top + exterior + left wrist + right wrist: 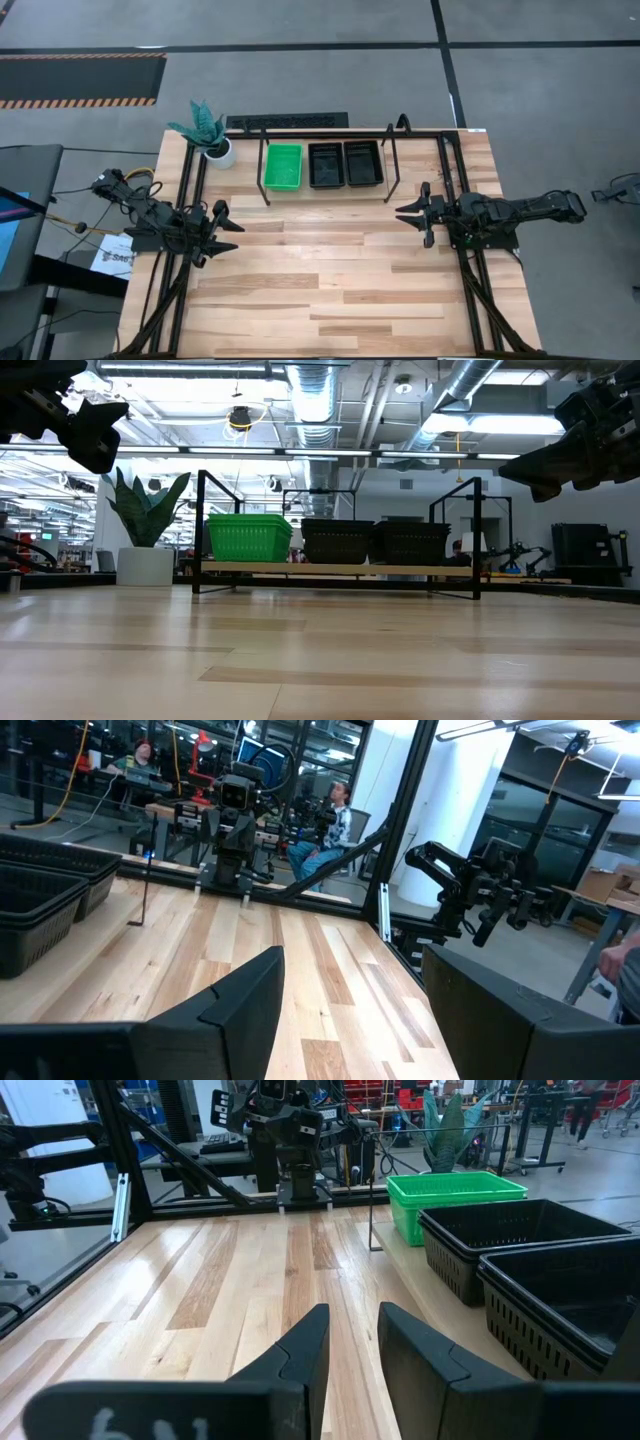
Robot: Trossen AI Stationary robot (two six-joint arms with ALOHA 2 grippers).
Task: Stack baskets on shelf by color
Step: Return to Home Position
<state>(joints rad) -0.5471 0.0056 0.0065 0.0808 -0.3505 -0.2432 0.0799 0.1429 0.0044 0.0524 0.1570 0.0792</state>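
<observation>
- Green baskets [283, 166] – stacked on the shelf [340, 569], at the end nearest the potted plant [205, 130].
- Two stacks of black baskets [326, 165] sit just beside them, touching each other.
- Left gripper [228, 229] – fingers spread wide, grasping nothing, above the table [330, 290], well clear of the shelf.
- Right gripper [402, 215] – fingers parted, empty, near the shelf's other end.

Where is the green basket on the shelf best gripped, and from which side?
Probably the rim of its near wall, from the front: the green basket is open-topped, that wall faces out of the shelf, and a black basket crowds one side.
</observation>
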